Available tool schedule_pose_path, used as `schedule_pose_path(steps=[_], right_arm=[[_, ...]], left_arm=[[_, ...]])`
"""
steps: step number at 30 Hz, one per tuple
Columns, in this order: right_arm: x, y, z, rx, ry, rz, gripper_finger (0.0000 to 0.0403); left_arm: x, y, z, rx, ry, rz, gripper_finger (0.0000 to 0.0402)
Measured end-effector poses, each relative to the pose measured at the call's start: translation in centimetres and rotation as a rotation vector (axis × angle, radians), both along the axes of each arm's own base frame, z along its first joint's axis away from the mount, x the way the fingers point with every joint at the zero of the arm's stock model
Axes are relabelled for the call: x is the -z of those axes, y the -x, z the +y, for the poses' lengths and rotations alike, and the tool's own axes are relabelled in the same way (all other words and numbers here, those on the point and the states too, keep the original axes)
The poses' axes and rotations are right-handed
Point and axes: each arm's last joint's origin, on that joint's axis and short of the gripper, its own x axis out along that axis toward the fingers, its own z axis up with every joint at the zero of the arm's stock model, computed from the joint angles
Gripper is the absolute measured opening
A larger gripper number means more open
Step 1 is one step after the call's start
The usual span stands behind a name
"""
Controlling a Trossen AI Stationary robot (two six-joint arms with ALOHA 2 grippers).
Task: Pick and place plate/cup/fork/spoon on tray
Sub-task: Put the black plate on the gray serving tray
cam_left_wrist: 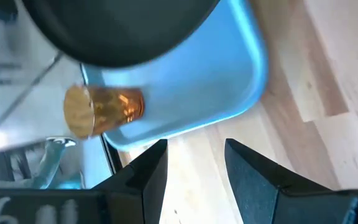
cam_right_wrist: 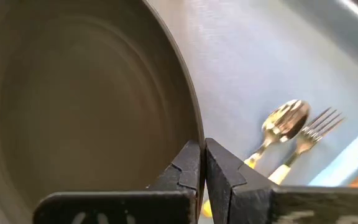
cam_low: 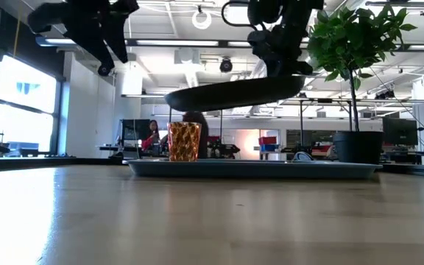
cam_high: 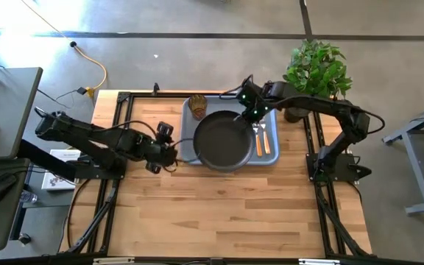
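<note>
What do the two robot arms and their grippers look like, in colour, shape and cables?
Both arms are black, built of slim jointed segments, with thin black cables looping along them. The right arm shows small green lights near its wrist. Each gripper, the left gripper and the right gripper, has two flat, dark, angular fingers on a black crossbar.

Wooden table, light planks w/ black frame rails at both sides. Potted plant sits at the far right corner, leafy green, dark pot; low view shows it tall on a thin stem. Yellow cable curls on the grey floor beyond the far left corner. Grey desk at left edge. Low view: open office bkgd, ceiling lights, a person seated far back, windows at left.
</note>
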Motion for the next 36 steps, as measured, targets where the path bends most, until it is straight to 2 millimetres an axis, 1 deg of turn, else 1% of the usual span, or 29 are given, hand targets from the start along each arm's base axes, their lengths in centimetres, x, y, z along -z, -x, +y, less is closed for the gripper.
schedule_pose_path(steps=[4, 9, 11, 14, 17, 21, 25, 30, 36], right_arm=[[0.0, 0.8, -1.8, -0.063, 0.007, -0.002, 0.0], [-0.1, 1.7, -4.0, -0.096, 0.022, -0.036, 0.0], [0.5, 1.9, -4.8, -0.105, 0.015, -0.07, 0.0], [2.3, 2.5, -5.8, -0.091, -0.028, -0.084, 0.0], [4.3, 3.0, -6.2, -0.073, -0.046, -0.083, 0.0], [6.0, 3.5, -6.7, -0.073, -0.09, -0.126, 0.0], [7.5, 4.4, -7.3, -0.022, -0.114, -0.131, 0.0], [8.6, 4.9, -7.6, 0.033, -0.121, -0.136, 0.0], [9.1, 4.9, -7.7, 0.078, -0.109, -0.137, 0.0]], left_arm=[[0.0, -0.2, 1.5, -0.11, 0.023, -0.027, 0.0148], [0.0, -0.3, 3.1, -0.21, 0.042, -0.046, 0.0147], [0.0, -0.3, 3.6, -0.24, 0.045, -0.051, 0.0147], [0.0, -0.3, 4.4, -0.28, 0.048, -0.056, 0.0147], [0.0, -0.3, 5.1, -0.308, 0.048, -0.056, 0.0147], [0.0, -0.2, 5.8, -0.34, 0.048, -0.06, 0.0147], [0.0, -0.2, 6.4, -0.366, 0.048, -0.062, 0.0147], [0.0, -0.1, 6.8, -0.391, 0.05, -0.068, 0.0147], [0.0, -0.1, 7.1, -0.44, 0.065, -0.093, 0.0147]])
